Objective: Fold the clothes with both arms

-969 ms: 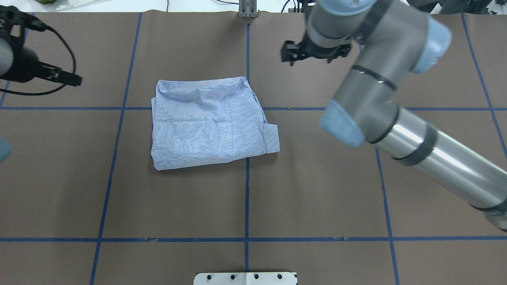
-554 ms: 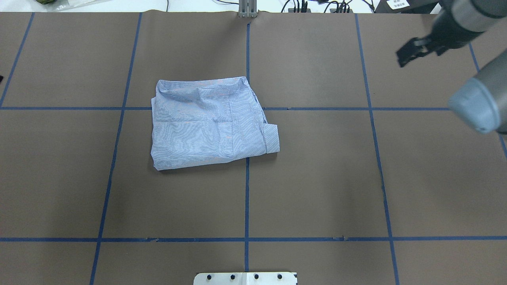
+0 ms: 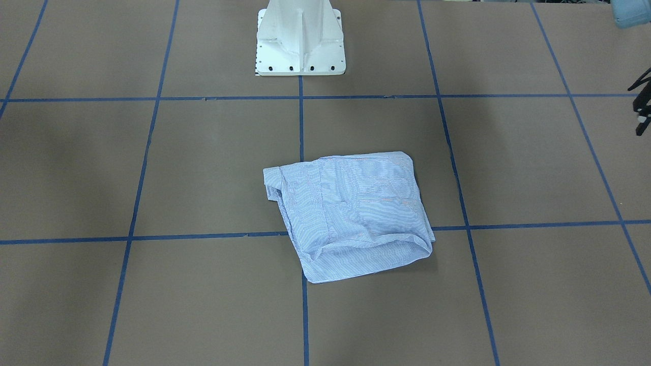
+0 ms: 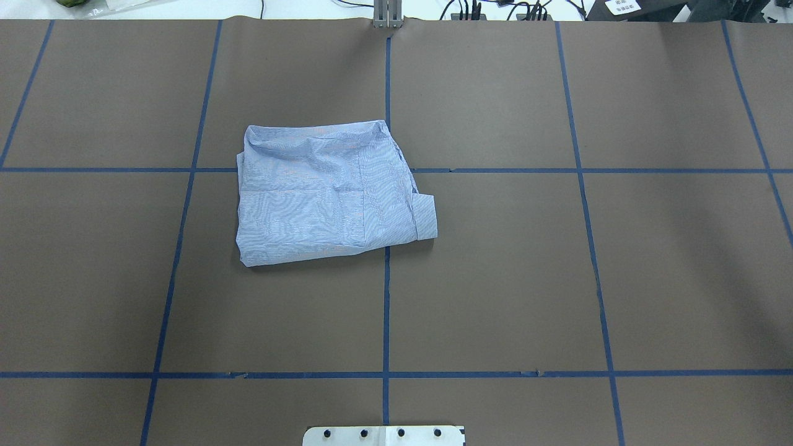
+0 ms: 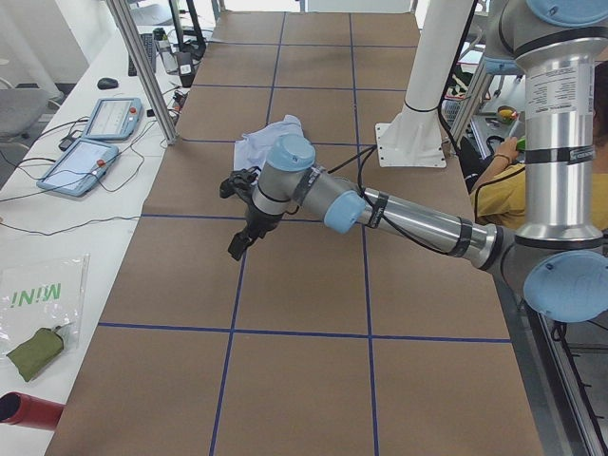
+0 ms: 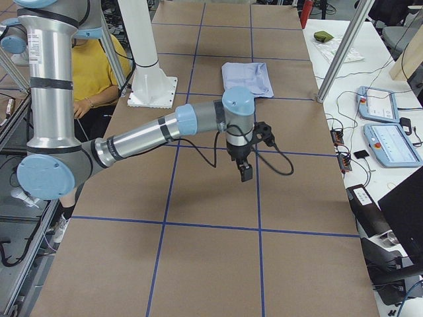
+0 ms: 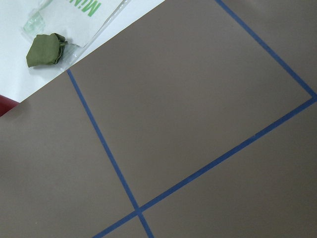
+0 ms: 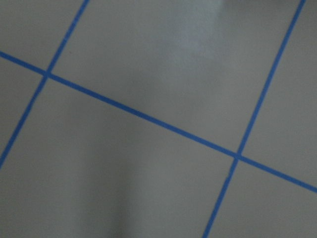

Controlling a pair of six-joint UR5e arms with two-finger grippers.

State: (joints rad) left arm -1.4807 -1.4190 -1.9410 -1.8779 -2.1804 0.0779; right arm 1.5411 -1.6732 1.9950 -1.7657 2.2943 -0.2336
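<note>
The clothes, one light blue striped shirt [image 4: 334,192], lie folded into a rough square left of the table's middle, with a cuff sticking out on the right side. The same shirt [image 3: 351,218] shows in the front-facing view, and farther off [image 5: 271,142] [image 6: 248,78] in both side views. Neither arm touches it. The left gripper [image 5: 237,249] hangs over bare table well away from the shirt; only a black sliver of it [image 3: 642,109] reaches the front-facing view. The right gripper [image 6: 246,174] points down over bare table on the other side. I cannot tell whether either is open or shut.
The white pedestal [image 3: 300,40] stands at the robot's side of the table. Blue tape lines grid the brown table cover [image 4: 495,279]. Teach pendants [image 6: 383,125] and a green pouch [image 7: 47,48] lie on side benches. A person in yellow [image 6: 99,66] sits behind the pedestal.
Both arms have swung outward and left the overhead view, the right one to the right, the left one to the left. The shirt has not moved.
</note>
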